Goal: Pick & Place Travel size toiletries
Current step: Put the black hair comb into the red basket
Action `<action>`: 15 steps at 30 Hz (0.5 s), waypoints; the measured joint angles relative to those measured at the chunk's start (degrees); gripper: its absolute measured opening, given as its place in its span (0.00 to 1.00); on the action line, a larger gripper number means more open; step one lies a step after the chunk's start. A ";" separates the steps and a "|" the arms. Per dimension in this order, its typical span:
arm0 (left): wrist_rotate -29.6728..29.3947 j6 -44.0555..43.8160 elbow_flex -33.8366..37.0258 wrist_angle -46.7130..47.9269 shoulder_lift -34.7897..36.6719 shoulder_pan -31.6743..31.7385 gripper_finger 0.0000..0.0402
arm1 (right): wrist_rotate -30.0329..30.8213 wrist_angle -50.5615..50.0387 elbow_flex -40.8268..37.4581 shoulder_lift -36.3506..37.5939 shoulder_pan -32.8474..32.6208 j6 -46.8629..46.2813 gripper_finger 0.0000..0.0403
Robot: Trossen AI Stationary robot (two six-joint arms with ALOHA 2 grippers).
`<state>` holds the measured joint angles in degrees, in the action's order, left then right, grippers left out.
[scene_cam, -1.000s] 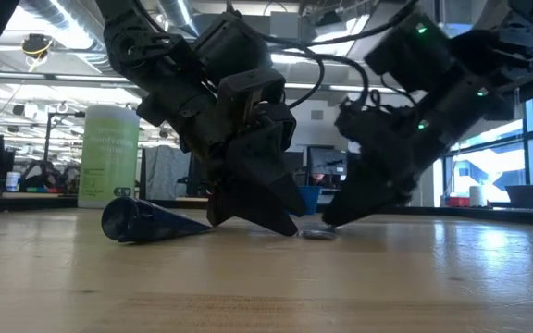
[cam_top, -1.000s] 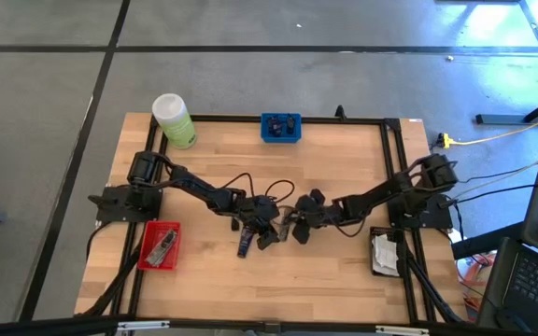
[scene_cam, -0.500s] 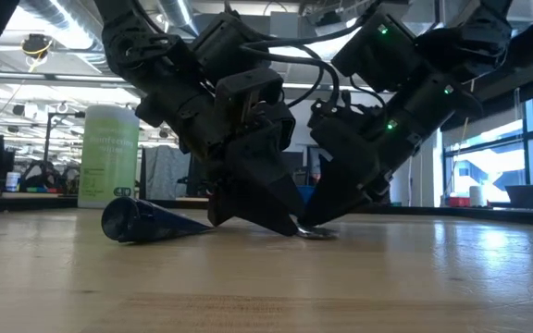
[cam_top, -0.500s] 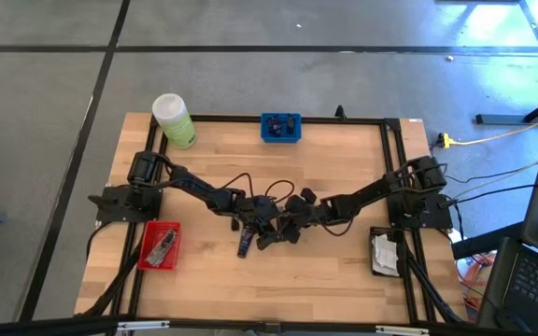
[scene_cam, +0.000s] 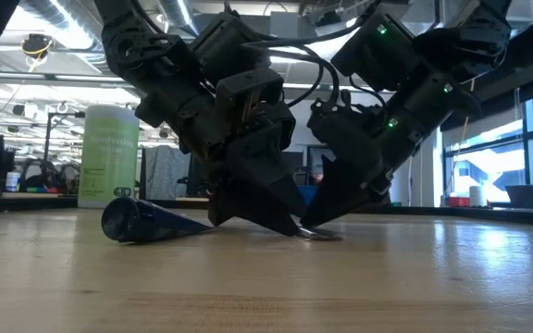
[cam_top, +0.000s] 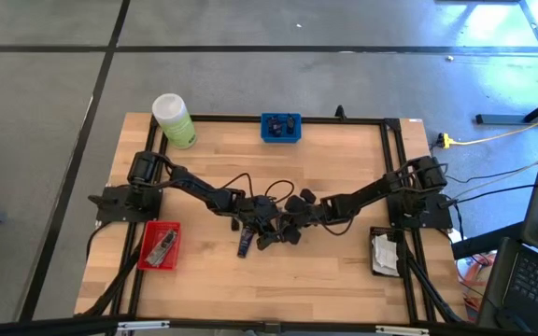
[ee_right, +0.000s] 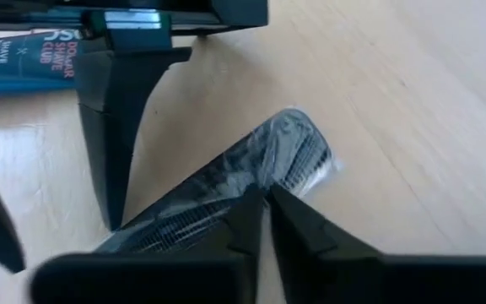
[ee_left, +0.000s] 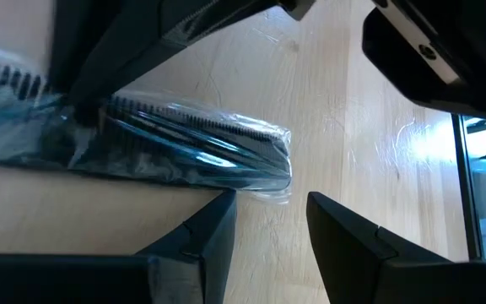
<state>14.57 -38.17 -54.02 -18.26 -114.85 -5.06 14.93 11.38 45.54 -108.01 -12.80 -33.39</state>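
Now the right gripper [ee_right: 265,221] has drawn its fingers from a moderate spread to nearly together within the last second, and they pinch the edge of the clear packet [ee_right: 226,190] holding a dark comb-like item. I judge the grasp is still closing, and letting go comes next.

Seen from the left wrist, the same clear packet [ee_left: 184,152] lies flat on the worktop [ee_left: 353,152] just ahead of the left gripper [ee_left: 270,221], whose fingers stand moderately apart around nothing; they have not moved.

Farther off, the dark navy tube [cam_top: 245,245] lies beside both grippers mid-worktop. Beyond sit a red tray [cam_top: 160,245], a blue tray [cam_top: 280,127] and the green bottle [cam_top: 174,120].
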 joint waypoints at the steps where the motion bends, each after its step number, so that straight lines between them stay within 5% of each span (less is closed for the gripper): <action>1: 0.01 0.00 0.00 0.00 0.00 0.00 0.36 | -0.67 0.00 0.00 0.02 0.00 0.00 0.04; 15: 0.44 0.02 -0.04 0.87 -0.02 0.02 0.36 | -3.15 -4.57 -0.55 5.77 -0.24 2.40 0.00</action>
<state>15.00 -38.15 -54.06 -17.39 -114.87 -5.04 11.78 6.81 44.99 -102.24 -13.04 -30.98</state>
